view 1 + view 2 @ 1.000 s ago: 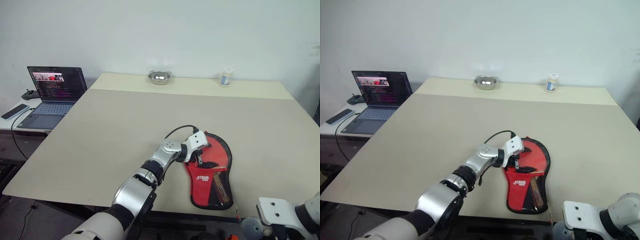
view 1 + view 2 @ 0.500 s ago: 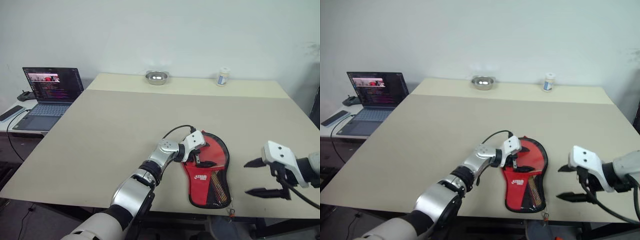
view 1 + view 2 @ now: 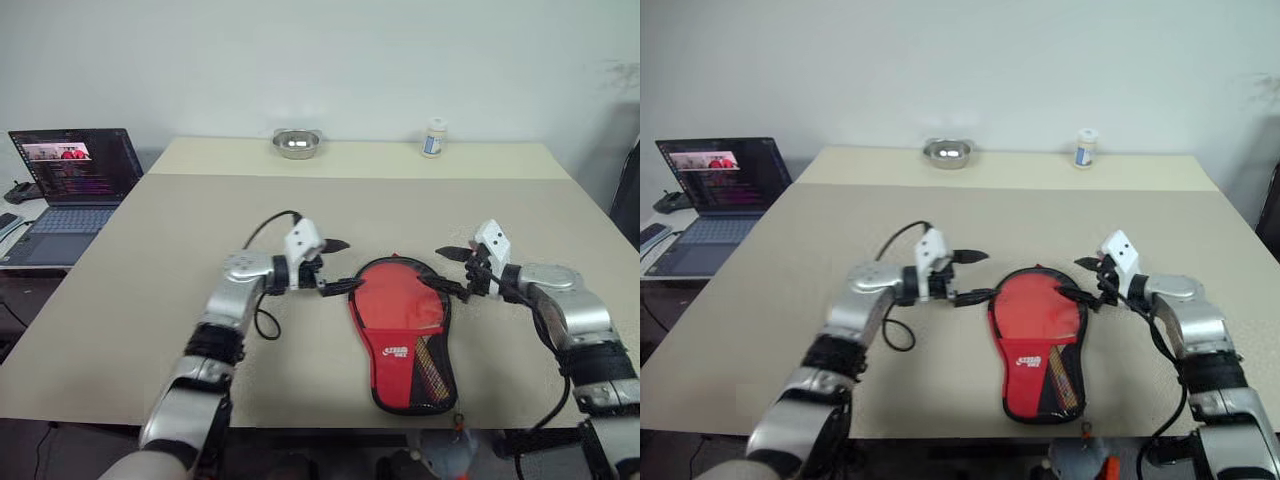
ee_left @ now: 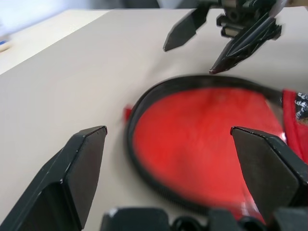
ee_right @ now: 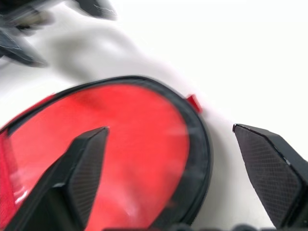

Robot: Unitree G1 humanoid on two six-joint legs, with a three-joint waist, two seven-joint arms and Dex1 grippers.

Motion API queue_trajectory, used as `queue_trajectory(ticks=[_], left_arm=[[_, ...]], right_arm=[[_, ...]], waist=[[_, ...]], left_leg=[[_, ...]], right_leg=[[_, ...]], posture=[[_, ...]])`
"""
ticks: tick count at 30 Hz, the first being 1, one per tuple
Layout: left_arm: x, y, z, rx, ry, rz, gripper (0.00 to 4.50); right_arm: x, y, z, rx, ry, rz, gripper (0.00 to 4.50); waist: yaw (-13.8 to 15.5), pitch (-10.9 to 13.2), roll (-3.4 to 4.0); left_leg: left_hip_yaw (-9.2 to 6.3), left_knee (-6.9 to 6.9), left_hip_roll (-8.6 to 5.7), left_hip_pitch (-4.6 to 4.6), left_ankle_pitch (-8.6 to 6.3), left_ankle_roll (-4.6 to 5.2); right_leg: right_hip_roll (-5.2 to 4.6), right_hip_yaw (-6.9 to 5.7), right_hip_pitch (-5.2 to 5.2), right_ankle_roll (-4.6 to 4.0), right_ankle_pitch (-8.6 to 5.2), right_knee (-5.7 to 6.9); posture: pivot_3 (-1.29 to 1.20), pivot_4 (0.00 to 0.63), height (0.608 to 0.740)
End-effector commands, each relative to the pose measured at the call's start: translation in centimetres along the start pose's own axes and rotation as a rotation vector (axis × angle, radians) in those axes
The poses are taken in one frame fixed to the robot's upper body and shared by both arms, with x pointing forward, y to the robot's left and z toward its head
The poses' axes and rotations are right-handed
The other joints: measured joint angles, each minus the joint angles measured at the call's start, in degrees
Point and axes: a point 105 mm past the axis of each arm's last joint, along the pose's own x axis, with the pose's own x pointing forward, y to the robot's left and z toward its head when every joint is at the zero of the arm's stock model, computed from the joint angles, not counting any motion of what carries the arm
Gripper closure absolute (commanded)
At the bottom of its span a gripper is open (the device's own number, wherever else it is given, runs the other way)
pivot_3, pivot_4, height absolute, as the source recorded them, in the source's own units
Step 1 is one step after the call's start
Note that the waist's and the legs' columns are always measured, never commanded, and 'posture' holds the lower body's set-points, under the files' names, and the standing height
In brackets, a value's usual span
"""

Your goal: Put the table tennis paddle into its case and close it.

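Observation:
The case (image 3: pixel 400 335) lies flat on the table, red side up, with a black rim, a white logo and a mesh pocket on its narrow end. Its round end points away from me. The paddle is hidden; I cannot tell it apart from the case. My left gripper (image 3: pixel 345 265) hovers open just left of the round end, pointing at it. My right gripper (image 3: pixel 442 270) hovers open just right of the round end, facing the left one. Neither touches the case. The left wrist view shows the round end (image 4: pixel 202 139) between the open fingers (image 4: pixel 82 168), with a small red tab (image 4: pixel 126 111) at the rim.
The beige table (image 3: pixel 200 230) stretches far behind the case. An open laptop (image 3: pixel 70 175) stands on a side desk at the left. A metal bowl (image 3: pixel 297 143) and a small white bottle (image 3: pixel 432 138) sit at the far edge. The case's narrow end lies close to the front edge (image 3: pixel 330 432).
My left gripper has lifted off the case and drawn back to its left side. My right arm has come up from below the table edge and reached forward to the case's right side, opening wide.

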Motion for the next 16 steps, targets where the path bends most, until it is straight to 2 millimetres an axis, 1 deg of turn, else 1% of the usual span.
queue_trajectory(ticks=[1,3,4,7,9,11,14,16], left_arm=[[-1.5,-0.1,1.9,0.02,-0.039,0.064,0.0],[-1.7,-0.3,1.9,0.014,-0.033,0.072,0.0],[-2.1,-0.5,1.8,0.011,-0.028,0.072,0.0],[-3.8,-1.3,1.0,0.011,0.005,0.097,0.0],[-3.7,-1.3,1.0,0.016,0.012,0.096,0.0],[-3.0,-1.4,1.0,0.005,0.008,0.093,0.0],[-2.6,-1.5,0.2,-0.019,0.024,0.108,0.0],[-2.4,-1.3,0.4,-0.033,0.011,0.115,0.0]], right_arm=[[-0.6,-2.1,0.9,-0.038,-0.055,-0.05,0.01],[-0.5,-2.3,0.8,-0.039,-0.058,-0.049,0.01],[-0.5,-2.4,0.7,-0.034,-0.06,-0.046,0.01],[-2.2,-4.2,0.1,-0.03,-0.024,-0.108,0.01],[-3.1,-5.0,0.2,-0.032,-0.02,-0.144,0.01],[-3.8,-5.4,0.0,-0.034,-0.022,-0.164,0.01],[-4.0,-4.1,-1.1,-0.027,-0.001,-0.128,0.01],[-4.2,-3.3,-1.6,-0.042,0.025,-0.112,0.01]], waist=[[0.3,0.0,0.03],[0.5,0.0,0.03],[0.6,0.0,0.02],[0.1,0.1,0.09],[0.2,0.1,0.13],[0.2,0.1,0.15],[0.0,0.1,0.15],[0.0,0.1,0.15]], left_leg=[[0.02,0.02,-0.02,0.0,0.0,0.0],[0.02,0.05,-0.06,0.0,0.0,0.0],[0.02,0.07,-0.06,0.0,0.0,0.0],[0.09,0.05,-0.03,0.04,0.0,0.0],[0.09,0.01,0.02,0.08,0.0,0.0],[0.05,0.01,0.07,0.07,0.0,0.0],[0.08,0.02,0.1,0.1,0.0,0.0],[0.07,0.02,0.11,0.1,0.0,0.0]], right_leg=[[-0.02,0.02,0.01,0.0,0.0,0.0],[-0.06,0.01,0.04,0.01,0.01,0.0],[-0.06,0.01,0.05,0.01,0.01,0.01],[-0.06,0.09,0.05,0.0,0.02,0.04],[-0.12,0.12,0.05,-0.01,0.02,0.03],[-0.12,0.08,0.03,-0.02,0.03,0.06],[-0.08,0.1,0.04,-0.06,0.05,0.07],[-0.08,0.11,0.05,-0.06,0.05,0.09]], posture=[[0.0,0.15,0.74],[0.0,0.15,0.74],[0.0,0.15,0.74],[0.0,0.15,0.74],[0.0,0.15,0.74],[0.0,0.15,0.74],[0.0,0.15,0.74],[0.0,0.15,0.74]])
